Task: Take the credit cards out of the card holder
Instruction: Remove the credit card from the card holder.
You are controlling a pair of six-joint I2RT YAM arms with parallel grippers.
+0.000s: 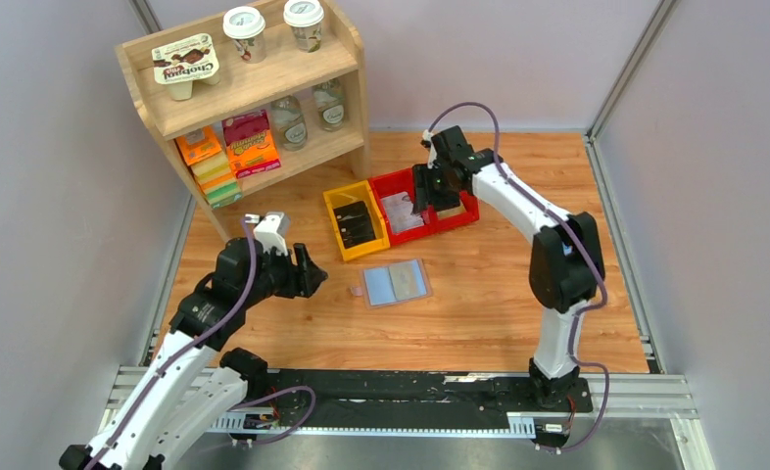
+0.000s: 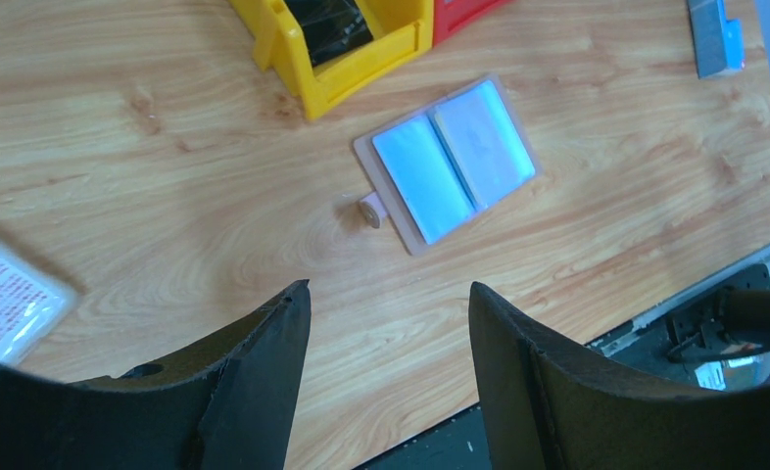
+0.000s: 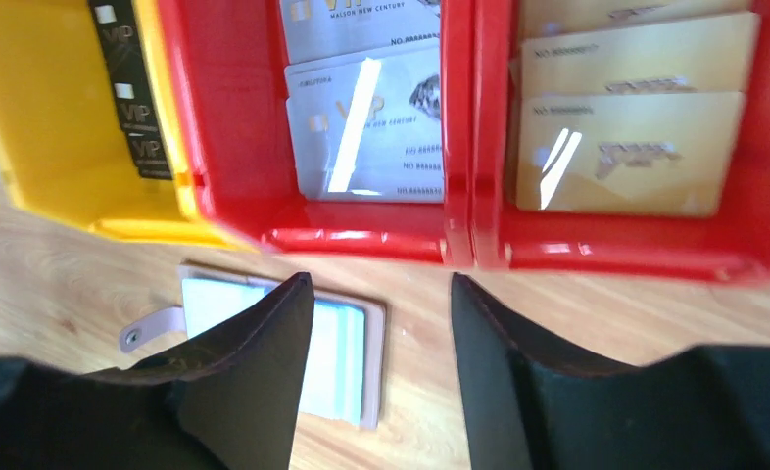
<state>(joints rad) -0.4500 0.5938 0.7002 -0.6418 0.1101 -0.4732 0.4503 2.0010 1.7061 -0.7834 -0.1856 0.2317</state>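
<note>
Card holder [image 1: 397, 283] lies open flat mid-desk, just nearside of yellow bin [image 2: 361, 73]. Left gripper [image 2: 389, 294] & right gripper [image 3: 379, 282] both gape empty, the right over red bins [image 3: 361, 238] toward far edge. Pale faces in the pockets are prob. the credit cards [image 2: 425, 181]: thin, stiff, slick, light, so pinch an exposed edge w/ the floppy holder pinned.

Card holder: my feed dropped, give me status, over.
Left fingers open, empty, short of card holder. Right fingers open, empty, at red bins. Holder lies open on table, nothing on it.
</note>
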